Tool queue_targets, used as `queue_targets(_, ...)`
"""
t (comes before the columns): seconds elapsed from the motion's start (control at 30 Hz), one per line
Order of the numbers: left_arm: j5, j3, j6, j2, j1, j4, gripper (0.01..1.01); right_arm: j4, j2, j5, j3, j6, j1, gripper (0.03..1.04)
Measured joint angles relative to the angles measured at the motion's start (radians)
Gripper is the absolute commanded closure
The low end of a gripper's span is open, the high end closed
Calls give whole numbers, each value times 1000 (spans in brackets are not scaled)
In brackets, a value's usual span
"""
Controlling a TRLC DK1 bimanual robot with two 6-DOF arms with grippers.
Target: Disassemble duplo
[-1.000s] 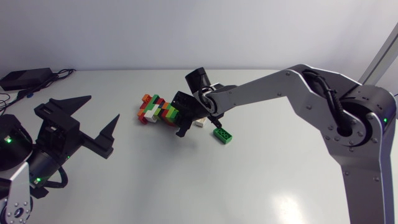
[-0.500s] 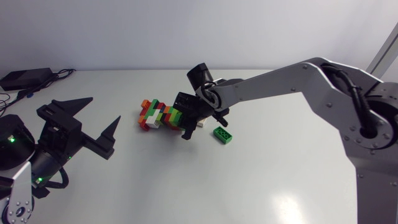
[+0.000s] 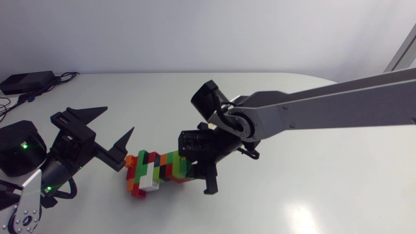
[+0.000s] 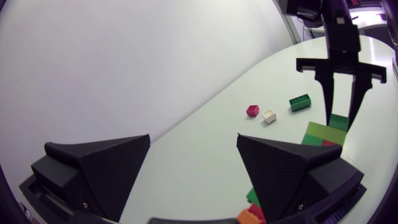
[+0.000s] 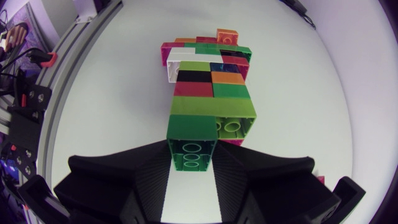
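Head view: the right claw (image 3: 195,170) clamps the brick stack (image 3: 156,172) by its green end, near the left claw (image 3: 118,120) (spread wide). Left wrist view: three loose bricks (image 4: 268,115) lie on the worktop (image 4: 205,124) beyond. Right wrist view: both fingers (image 5: 146,180) pinch the stack's end brick.

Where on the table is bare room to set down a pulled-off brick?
Bare: the near table right of the right gripper; also the far strip beyond the left gripper. Crowded: between left gripper and duplo stack.
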Motion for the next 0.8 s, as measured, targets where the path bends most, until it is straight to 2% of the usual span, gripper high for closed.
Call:
queue_targets(0.2, 0, 2, 50, 109, -66, 0, 51, -1, -23, 14, -20, -6, 64, 766)
queue_targets(0.43, -1, 2, 94, 174, -110, -2, 49, 109, -23, 128, -34, 24, 44, 766)
queue_targets(0.8, -87, 32, 131, 303, -151, 19, 49, 138, -12, 148, -34, 62, 24, 766)
